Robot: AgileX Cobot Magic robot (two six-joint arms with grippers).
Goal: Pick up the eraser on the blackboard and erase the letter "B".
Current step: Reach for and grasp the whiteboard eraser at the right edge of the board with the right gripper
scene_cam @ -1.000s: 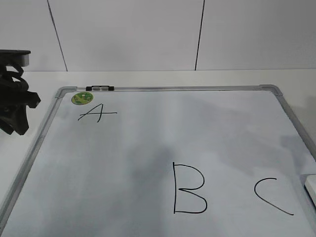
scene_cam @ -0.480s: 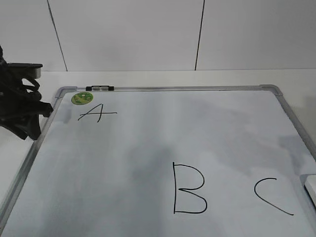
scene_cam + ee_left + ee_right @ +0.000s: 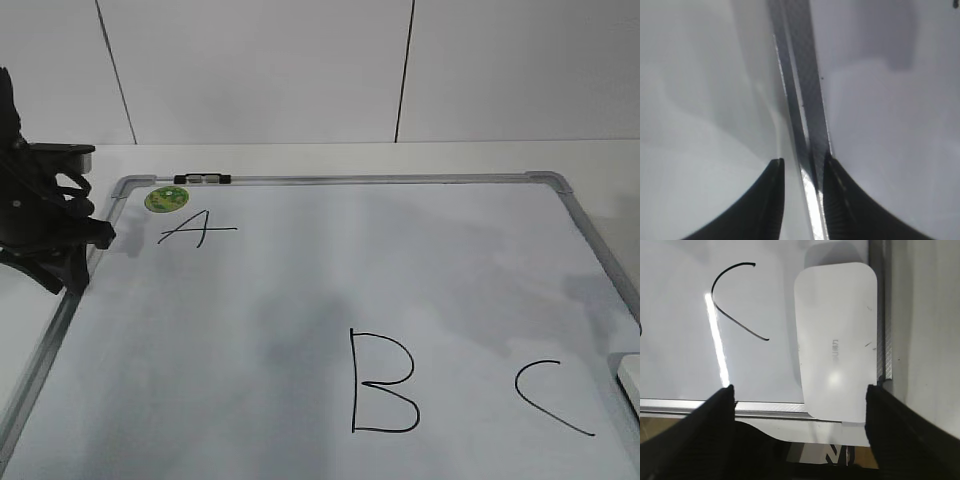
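At the far left of the exterior view, the left gripper (image 3: 62, 262) hung over the blackboard's (image 3: 300, 180) grey frame, its jaws narrowly parted astride that rail and holding nothing. Lower centre, the letter "B" (image 3: 383, 381) stood whole, so the erasing step had not begun. At the lower right edge lay the eraser (image 3: 836, 340), flat against the board's frame beside the curved "C" (image 3: 735, 300). The right gripper (image 3: 799, 395) hovered with jaws spread wide. Judged next: descend, centre on the eraser, then close.
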